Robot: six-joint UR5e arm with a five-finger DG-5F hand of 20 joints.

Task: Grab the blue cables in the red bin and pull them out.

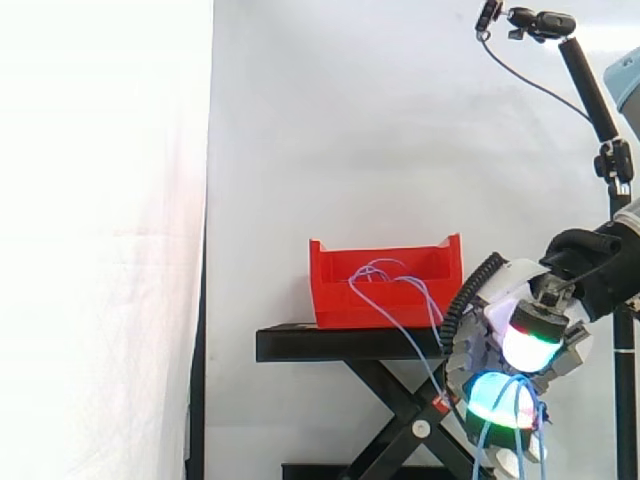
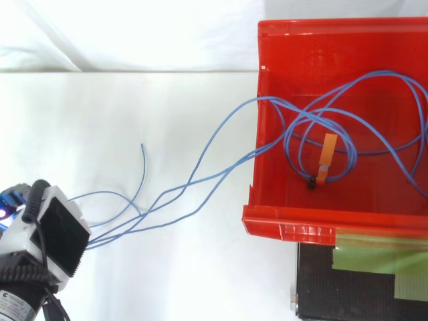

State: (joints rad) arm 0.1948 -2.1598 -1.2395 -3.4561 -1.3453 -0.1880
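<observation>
Thin blue cables (image 2: 182, 190) run in loose loops from the red plastic bin (image 2: 287, 224) over its front rim. The hand (image 1: 495, 330), below the black stand's (image 1: 340, 345) edge, has its fingers curled round the strands.

Hand (image 1: 497, 318): white and grey casing, dark gaps between the segments. Fingertips (image 1: 531, 345) are thick rounded pads: one glows white with a green band under a black collar, one cyan over green. Wrist (image 1: 590, 262) black, bulky, rounded. Arm (image 1: 627, 92) pale blue-grey at the right edge. From above: white housing with a black ribbed panel (image 2: 61, 233), a blue-violet glow at its far left, dark cylinder with small white print below.
</observation>
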